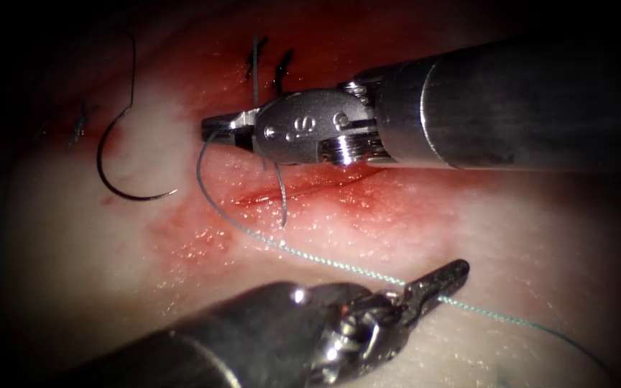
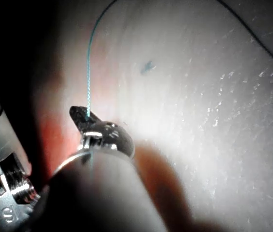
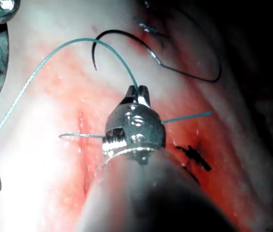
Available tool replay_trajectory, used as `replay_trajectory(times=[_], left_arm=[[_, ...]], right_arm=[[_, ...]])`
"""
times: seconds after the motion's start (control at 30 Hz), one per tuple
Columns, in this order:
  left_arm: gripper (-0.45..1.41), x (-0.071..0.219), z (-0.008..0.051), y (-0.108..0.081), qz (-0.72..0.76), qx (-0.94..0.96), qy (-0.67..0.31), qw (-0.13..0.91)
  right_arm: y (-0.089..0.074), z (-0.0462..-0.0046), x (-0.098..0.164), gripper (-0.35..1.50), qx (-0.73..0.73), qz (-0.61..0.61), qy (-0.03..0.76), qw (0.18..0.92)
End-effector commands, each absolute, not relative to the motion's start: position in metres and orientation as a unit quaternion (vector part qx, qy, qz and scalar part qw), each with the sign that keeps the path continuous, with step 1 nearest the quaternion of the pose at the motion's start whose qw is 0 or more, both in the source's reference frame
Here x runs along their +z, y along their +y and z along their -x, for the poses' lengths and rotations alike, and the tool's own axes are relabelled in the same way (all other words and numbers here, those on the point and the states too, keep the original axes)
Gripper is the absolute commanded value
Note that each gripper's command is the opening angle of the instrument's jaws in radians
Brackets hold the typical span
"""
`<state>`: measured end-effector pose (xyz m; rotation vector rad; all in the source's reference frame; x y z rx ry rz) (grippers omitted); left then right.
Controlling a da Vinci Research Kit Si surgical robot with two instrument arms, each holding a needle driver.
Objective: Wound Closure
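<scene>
Left tool [image 1: 436, 282]: nearest the camera, low in the endoscope view, its jaws pinched shut on the teal thread [image 1: 339, 266].
Right tool [image 1: 217, 129]: comes in from the right, just above the cut [image 1: 296, 188]; its jaws are closed on the same thread near their tip.
Thread: runs from the right tool in a loop down and across the tissue [image 1: 468, 215] to the left tool, then on to the right. It looks a bit slack, not tight.
Needle [image 1: 120, 154]: dark and curved, lying free on the tissue well to the left of the cut. No tool holds it. I cannot tell if its tip is in the tissue.
Cut: a thin red line with red fluid [image 1: 203, 237] around it; dark thread ends [image 1: 274, 68] stick up above it.
Doing it well: I think both tools should keep a soft, firm hold, move slowly, and watch that the thread does not snag the free needle.
</scene>
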<state>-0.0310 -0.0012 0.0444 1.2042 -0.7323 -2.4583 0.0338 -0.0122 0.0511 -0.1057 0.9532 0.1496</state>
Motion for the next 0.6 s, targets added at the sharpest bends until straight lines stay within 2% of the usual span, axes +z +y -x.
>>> replay_trajectory(times=[0.03, 0.37, 0.6], left_arm=[[-0.45, 0.044, 0.0296, -0.002, -0.418, -0.861, -0.248, 0.150], [-0.45, 0.039, 0.0185, -0.005, -0.388, -0.880, -0.232, 0.146], [-0.45, 0.037, 0.0126, -0.007, -0.358, -0.893, -0.226, 0.150]], right_arm=[[-0.013, -0.0330, 0.051, -0.35, 0.079, 0.051, 0.459, 0.883], [-0.014, -0.0282, 0.049, -0.35, 0.111, 0.041, 0.485, 0.867], [-0.015, -0.0269, 0.048, -0.35, 0.128, 0.027, 0.508, 0.852]])
